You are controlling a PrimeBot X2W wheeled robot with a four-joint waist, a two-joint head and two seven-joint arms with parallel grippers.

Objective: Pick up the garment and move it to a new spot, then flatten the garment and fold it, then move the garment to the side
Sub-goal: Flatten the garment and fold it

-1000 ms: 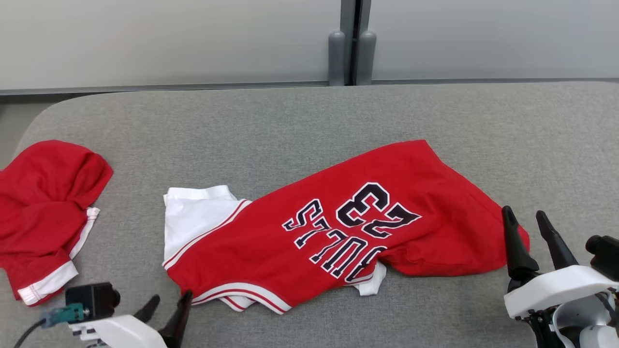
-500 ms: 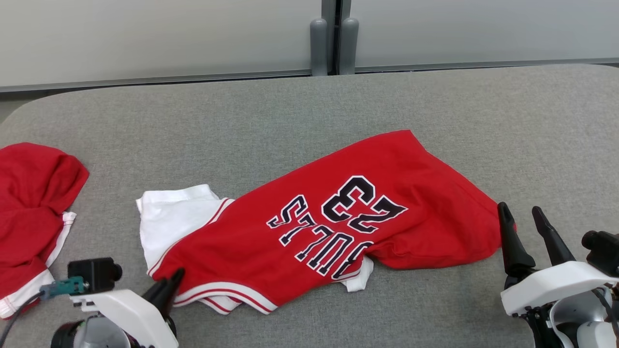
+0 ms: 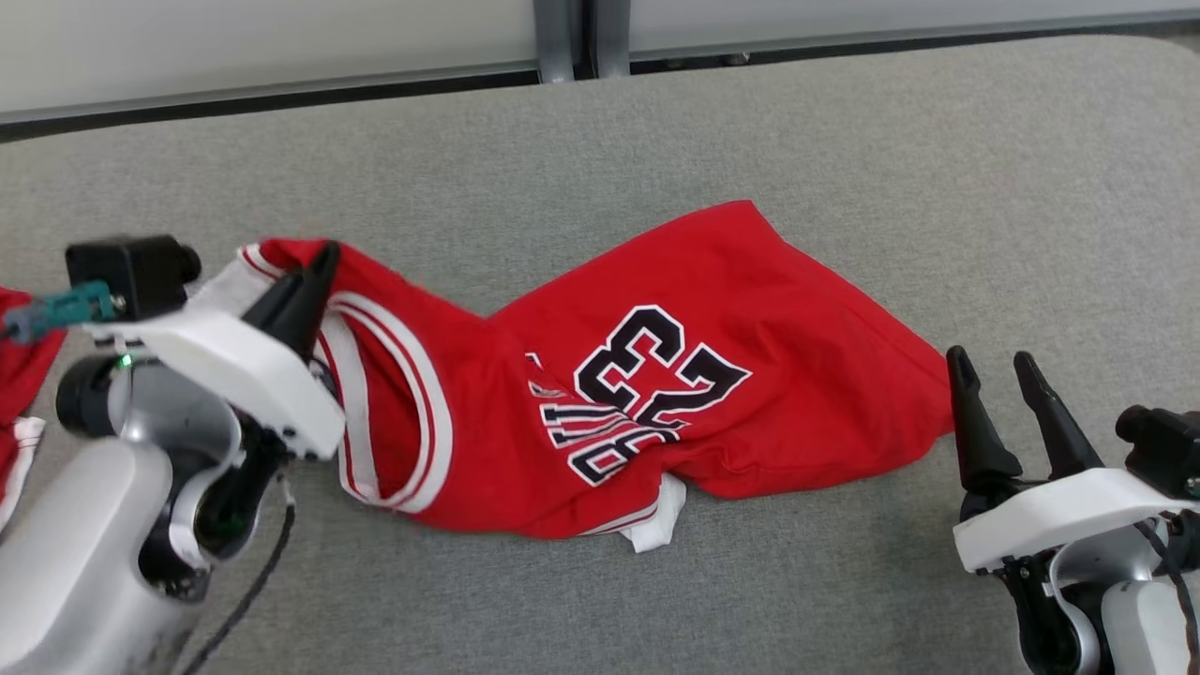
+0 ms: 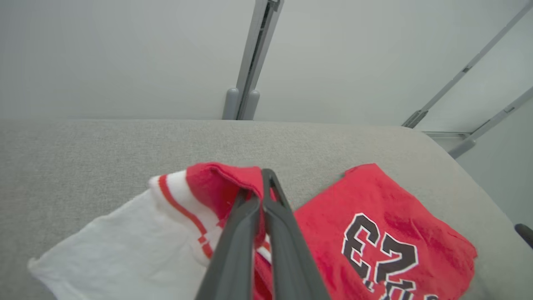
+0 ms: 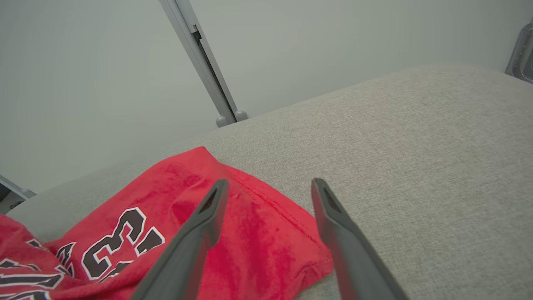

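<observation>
The garment (image 3: 712, 394) is a red jersey with white trim and the black number 23, lying crumpled on the grey padded table (image 3: 656, 122). My left gripper (image 3: 319, 258) is shut on the jersey's red-and-white trimmed edge and holds that end lifted. In the left wrist view the left gripper (image 4: 260, 183) pinches the red cloth (image 4: 216, 183) between closed fingers, with a white panel (image 4: 125, 246) hanging to the left. My right gripper (image 3: 989, 366) stands open just beside the jersey's right corner. In the right wrist view the right gripper (image 5: 268, 185) hovers over the garment's hem (image 5: 266, 225).
Another red cloth (image 3: 14, 347) with white trim lies at the table's left edge, behind my left arm. A grey wall with a vertical post (image 3: 567, 37) runs along the far edge of the table.
My left gripper closed on the jersey's lower-left trimmed edge and lifted it up and away from me, bunching the cloth. The head camera shifted, so the whole scene slid left and up.
</observation>
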